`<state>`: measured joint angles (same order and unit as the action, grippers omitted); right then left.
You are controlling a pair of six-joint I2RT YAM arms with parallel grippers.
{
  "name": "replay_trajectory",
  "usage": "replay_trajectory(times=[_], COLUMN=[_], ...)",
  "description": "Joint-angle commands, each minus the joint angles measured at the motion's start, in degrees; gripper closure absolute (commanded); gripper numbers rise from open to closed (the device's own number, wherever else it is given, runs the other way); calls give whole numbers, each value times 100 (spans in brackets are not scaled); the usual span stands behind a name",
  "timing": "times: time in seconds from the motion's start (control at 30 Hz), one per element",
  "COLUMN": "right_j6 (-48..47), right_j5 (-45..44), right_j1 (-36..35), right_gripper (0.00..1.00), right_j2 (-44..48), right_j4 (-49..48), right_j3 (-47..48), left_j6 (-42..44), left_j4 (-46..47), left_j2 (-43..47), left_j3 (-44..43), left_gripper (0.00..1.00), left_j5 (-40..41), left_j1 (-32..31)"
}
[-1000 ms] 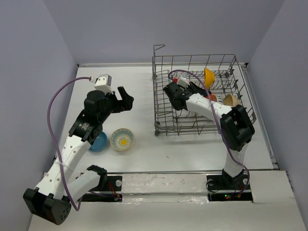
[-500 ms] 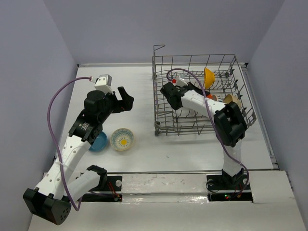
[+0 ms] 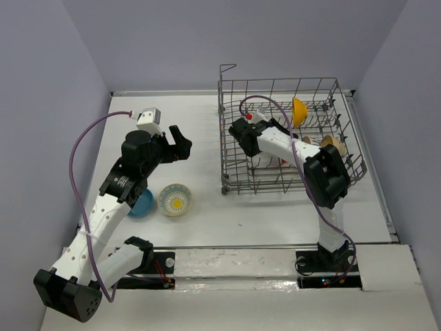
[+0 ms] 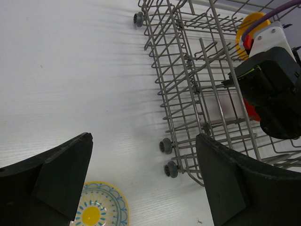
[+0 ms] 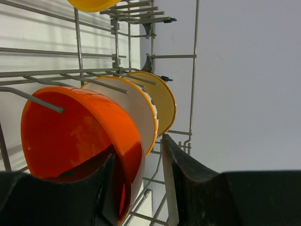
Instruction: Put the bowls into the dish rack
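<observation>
Right hand (image 5: 138,148) straddles orange-red bowl (image 5: 70,132) rim inside dish rack (image 3: 289,181), grip indiscernible; left hand (image 4: 143,139), at rack's nine o'clock, released.

A flat white table (image 3: 207,124) spreads across the scene, closed in on three sides by plain pale lavender walls (image 3: 41,83). A bright yellow-orange rounded dish (image 3: 298,110) stands on edge toward the table's far right.
</observation>
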<state>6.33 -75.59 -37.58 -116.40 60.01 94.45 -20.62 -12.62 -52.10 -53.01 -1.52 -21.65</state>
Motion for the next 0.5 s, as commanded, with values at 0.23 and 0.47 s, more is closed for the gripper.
replay_trajectory(times=[0.23, 0.47], right_j6=[141, 106], right_j5=[737, 1661], right_j1=[-3, -3], right_gripper=[45, 37], right_j2=[354, 881], right_j4=[37, -121], right_j3=[240, 196], left_j6=[41, 67], left_j4=[251, 243], left_j2=[42, 33], left_j3=[2, 10], left_gripper=[1, 1], left_j5=[-59, -15], left_j1=[12, 20])
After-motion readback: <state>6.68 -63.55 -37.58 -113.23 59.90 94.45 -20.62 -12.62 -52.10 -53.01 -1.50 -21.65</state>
